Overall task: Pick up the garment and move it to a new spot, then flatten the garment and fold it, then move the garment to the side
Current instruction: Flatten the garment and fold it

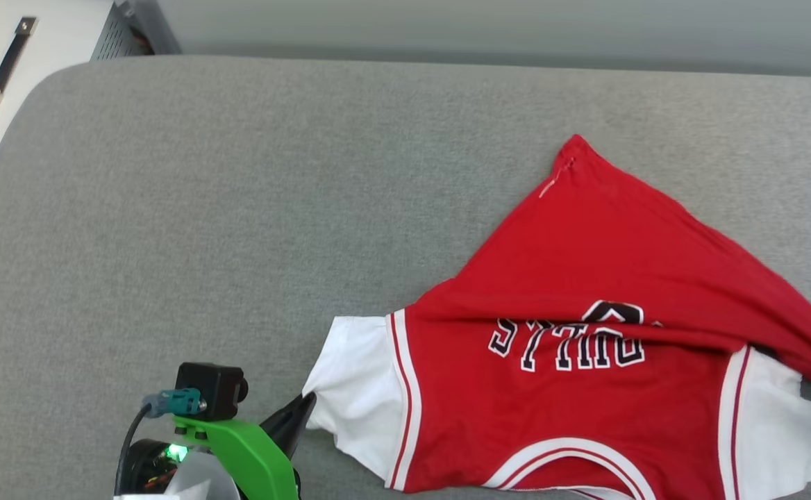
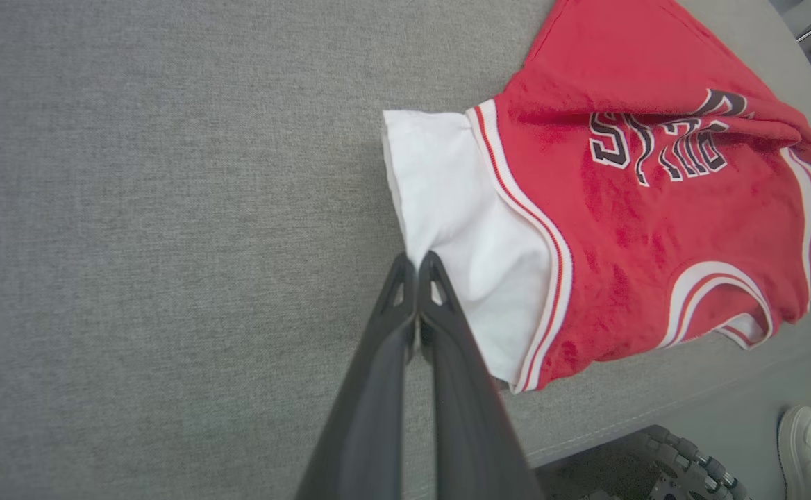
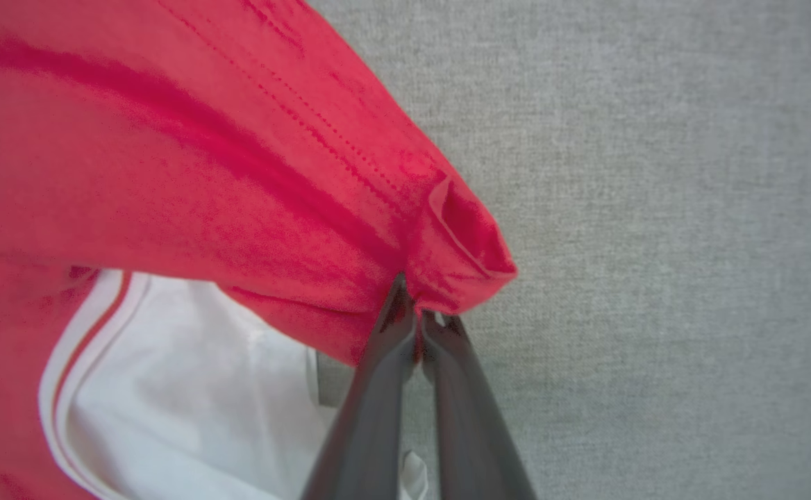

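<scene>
Grey fabric-covered surface [image 1: 204,208] carries the garment [image 1: 572,264], which lies rumpled toward the right side with the chest lettering facing up. Left gripper [image 2: 416,267] has its fingers pressed together on the edge of the white sleeve. Right gripper [image 3: 416,316] is clamped on a bunched red hem corner.

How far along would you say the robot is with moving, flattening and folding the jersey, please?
Done: nothing looks finished. The garment lies rumpled on the grey surface, with a red fold drooping over its chest lettering.
In hand: the left end effector is shut on the white sleeve edge, and the right end effector is shut on a red hem corner.
Left: flattening, folding, moving aside.
</scene>
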`<state>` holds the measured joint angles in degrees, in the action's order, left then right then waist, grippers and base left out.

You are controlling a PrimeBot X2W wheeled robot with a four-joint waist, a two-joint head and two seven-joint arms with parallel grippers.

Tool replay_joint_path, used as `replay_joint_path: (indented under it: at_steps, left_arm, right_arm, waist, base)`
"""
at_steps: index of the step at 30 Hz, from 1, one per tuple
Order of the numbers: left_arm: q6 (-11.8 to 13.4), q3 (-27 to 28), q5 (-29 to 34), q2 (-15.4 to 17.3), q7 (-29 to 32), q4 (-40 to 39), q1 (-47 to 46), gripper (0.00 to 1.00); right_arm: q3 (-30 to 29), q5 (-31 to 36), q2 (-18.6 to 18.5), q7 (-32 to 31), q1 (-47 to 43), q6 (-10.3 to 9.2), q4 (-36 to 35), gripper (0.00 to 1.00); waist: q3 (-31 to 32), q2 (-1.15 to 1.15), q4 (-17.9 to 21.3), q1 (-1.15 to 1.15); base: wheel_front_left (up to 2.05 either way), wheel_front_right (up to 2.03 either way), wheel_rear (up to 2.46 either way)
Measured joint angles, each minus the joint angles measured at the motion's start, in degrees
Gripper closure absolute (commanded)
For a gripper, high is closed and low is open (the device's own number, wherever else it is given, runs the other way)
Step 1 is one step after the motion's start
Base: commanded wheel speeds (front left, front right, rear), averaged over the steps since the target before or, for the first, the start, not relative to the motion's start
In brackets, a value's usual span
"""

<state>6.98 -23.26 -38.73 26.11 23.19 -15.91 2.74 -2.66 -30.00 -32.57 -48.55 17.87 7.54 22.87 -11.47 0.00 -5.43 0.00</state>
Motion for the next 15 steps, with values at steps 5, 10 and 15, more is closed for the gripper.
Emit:
replay_joint_path:
  at_steps: [5, 10, 15]
  left_arm:
    - [0.1, -0.48, 0.05, -0.08, -0.88, 1.23, 0.68, 1.0]
    - [0.33, -0.96, 0.77, -0.6, -2.07, 2.77, 0.76, 1.0]
    - [0.31, -2.66, 0.94, -2.33, -2.99, 4.87, 0.71, 1.0]
  right_arm:
    - [-3.48, -0.14, 0.82, 0.07, -7.46, 0.0, -4.09, 1.0]
    - [-6.78, -0.23, 3.2, -0.11, -13.73, 0.0, -9.28, 1.0]
    - [-10.2, 0.24, 6.38, -0.53, -20.21, 0.0, -13.5, 1.0]
  waist:
    - [2.77, 0.0, 1.56, 0.0]
    - [4.73, 0.0, 2.41, 0.0]
    - [6.27, 0.0, 2.44, 0.0]
  base:
    - [0.0, 0.0, 0.0]
    - [0.0, 0.0, 0.0]
    - [0.0, 0.0, 0.0]
